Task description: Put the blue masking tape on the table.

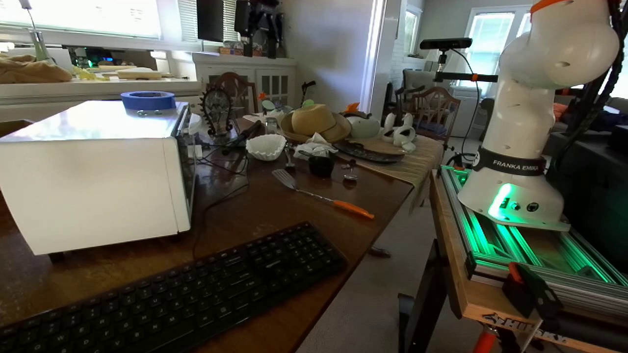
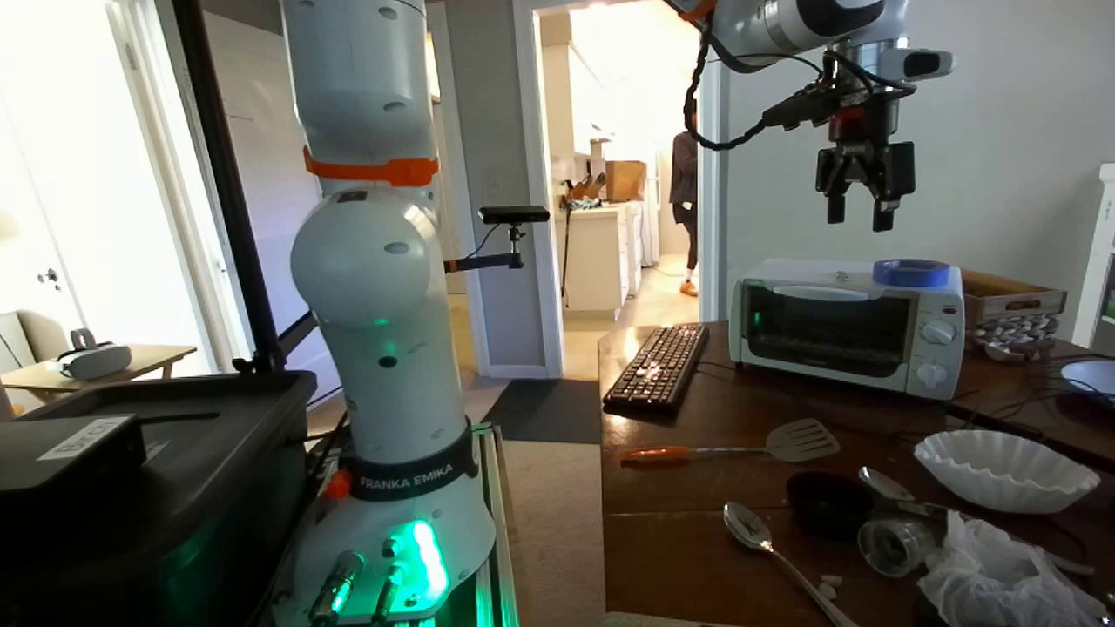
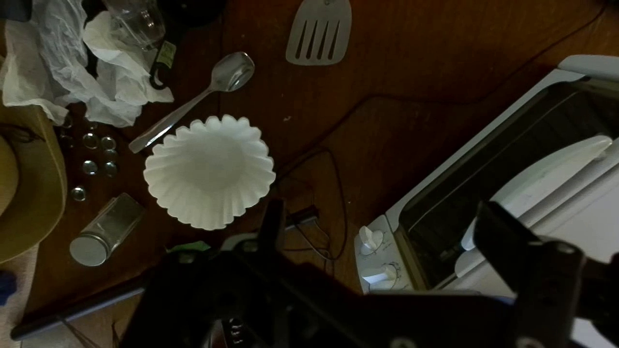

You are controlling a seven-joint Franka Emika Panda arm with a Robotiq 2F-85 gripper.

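The tool (image 2: 859,218) hangs wide, upper right of the frame; a crooked descent, I fear, could knock the tape (image 2: 911,274) off the oven (image 2: 827,334).

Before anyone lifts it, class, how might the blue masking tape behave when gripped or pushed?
Lying flat, the blue masking tape would probably slide, not roll. Its evenly round ring seems stiff. Near one edge of the white toaster oven, it could fall if pushed.
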